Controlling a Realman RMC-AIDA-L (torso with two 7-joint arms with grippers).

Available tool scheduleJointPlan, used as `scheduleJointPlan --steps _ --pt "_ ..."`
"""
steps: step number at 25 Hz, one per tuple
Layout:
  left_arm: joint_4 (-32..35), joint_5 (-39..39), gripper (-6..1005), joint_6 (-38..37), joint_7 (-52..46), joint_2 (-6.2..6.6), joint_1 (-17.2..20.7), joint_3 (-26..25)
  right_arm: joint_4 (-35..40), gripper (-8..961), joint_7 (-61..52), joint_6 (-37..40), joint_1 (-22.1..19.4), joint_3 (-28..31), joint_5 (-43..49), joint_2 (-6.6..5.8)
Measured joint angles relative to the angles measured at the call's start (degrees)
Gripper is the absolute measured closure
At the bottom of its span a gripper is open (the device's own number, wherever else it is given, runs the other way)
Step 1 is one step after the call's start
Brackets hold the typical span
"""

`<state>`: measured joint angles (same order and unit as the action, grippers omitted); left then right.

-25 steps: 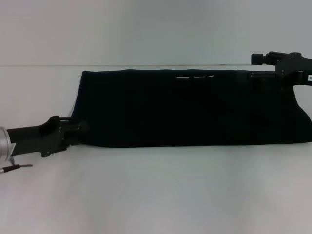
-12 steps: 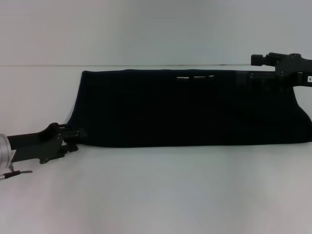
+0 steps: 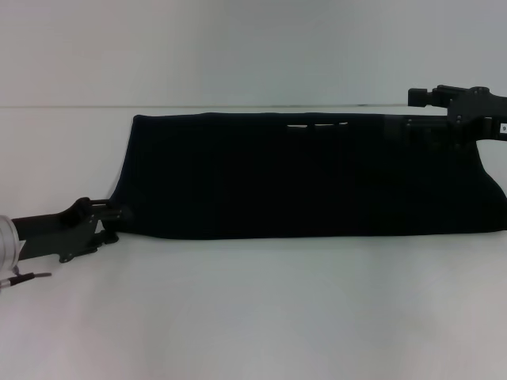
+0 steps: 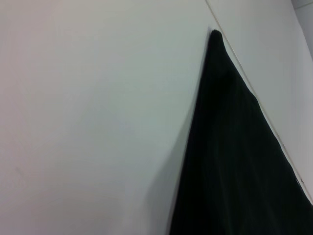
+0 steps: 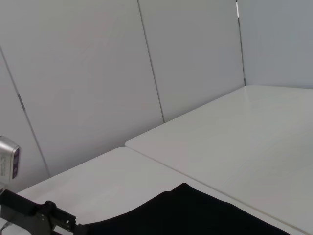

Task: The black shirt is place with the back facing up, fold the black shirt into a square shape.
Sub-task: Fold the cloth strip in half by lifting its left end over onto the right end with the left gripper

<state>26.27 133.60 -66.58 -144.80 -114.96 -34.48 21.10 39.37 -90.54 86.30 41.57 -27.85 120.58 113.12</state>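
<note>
Since a second ago, the left end effector (image 3: 111,220) has moved lower at the near left corner of the large black soft-fabric shirt (image 3: 309,178); whether its fingers are spread I cannot tell. This shirt lies as a wide folded band on the white bench (image 3: 253,317). At its far right corner the right end effector (image 3: 424,111) hovers, fingers open.

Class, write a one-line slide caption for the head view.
Black shirt folded into a long band on the white table, left gripper at its near-left corner, right gripper at its far-right edge.
</note>
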Motion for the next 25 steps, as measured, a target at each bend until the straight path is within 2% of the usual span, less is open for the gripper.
scheduleJointPlan --steps 15,22,25 --pt "-0.69 0.0 491 1.96 0.05 -0.09 -1.18 0.07 0.0 61 -0.2 -0.03 0.06 -0.04 0.0 0.0" --pt "-0.27 -0.01 501 2.59 0.16 -0.1 -1.24 2.37 0.0 62 -0.2 0.09 0.09 -0.01 0.0 0.0" --pt "-0.27 -0.01 568 2.94 0.21 -0.1 -1.29 2.88 0.0 62 -0.21 0.17 0.17 -0.01 0.0 0.0"
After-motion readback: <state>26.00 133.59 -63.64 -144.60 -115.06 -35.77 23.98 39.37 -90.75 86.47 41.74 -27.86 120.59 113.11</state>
